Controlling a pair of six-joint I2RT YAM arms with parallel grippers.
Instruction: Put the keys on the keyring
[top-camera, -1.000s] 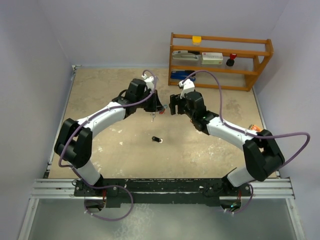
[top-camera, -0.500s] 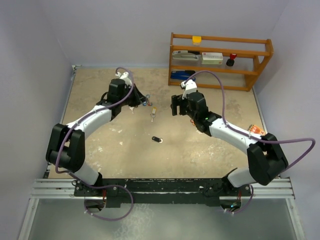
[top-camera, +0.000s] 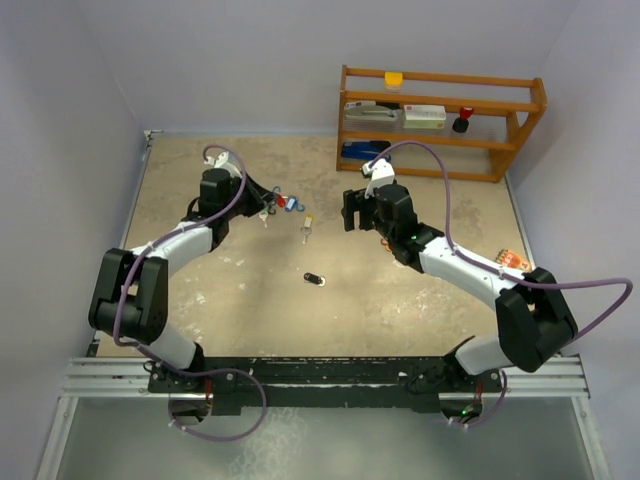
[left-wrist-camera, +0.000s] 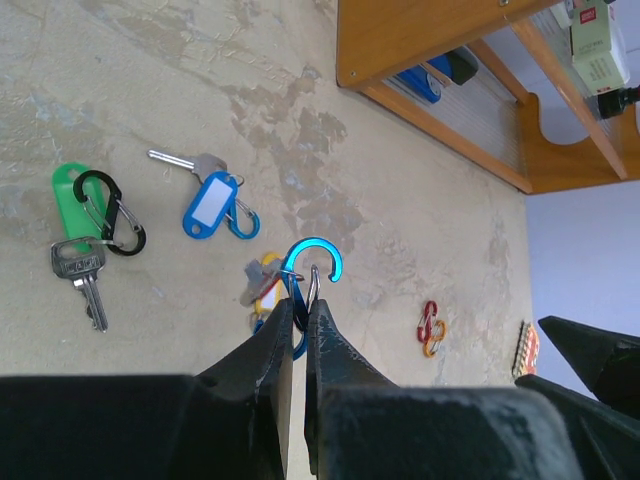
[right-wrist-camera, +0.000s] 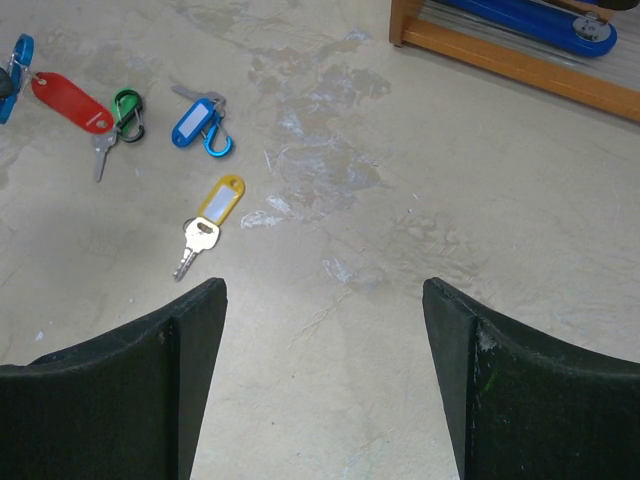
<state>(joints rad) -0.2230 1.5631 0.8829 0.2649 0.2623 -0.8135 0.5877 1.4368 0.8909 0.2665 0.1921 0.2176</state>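
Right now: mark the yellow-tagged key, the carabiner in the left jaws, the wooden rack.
yellow-tagged key (right-wrist-camera: 220, 203), right wrist view, on its tag.
blue carabiner (left-wrist-camera: 318, 241), left wrist view, top of its hook.
wooden rack (top-camera: 490, 85), top external view, top rail.

five tagged keys: a red key (right-wrist-camera: 70, 102), a green key (left-wrist-camera: 62, 200), a blue key (left-wrist-camera: 210, 205), a yellow key (right-wrist-camera: 218, 202) and a black key (top-camera: 315, 279). five snap clips: one black clip (left-wrist-camera: 112, 212), one blue clip (left-wrist-camera: 243, 222), a second blue clip (left-wrist-camera: 318, 243), one red clip (left-wrist-camera: 428, 318), one orange clip (left-wrist-camera: 436, 341). one wooden shelf (top-camera: 440, 80). two robot arms (top-camera: 190, 235) (top-camera: 450, 262).
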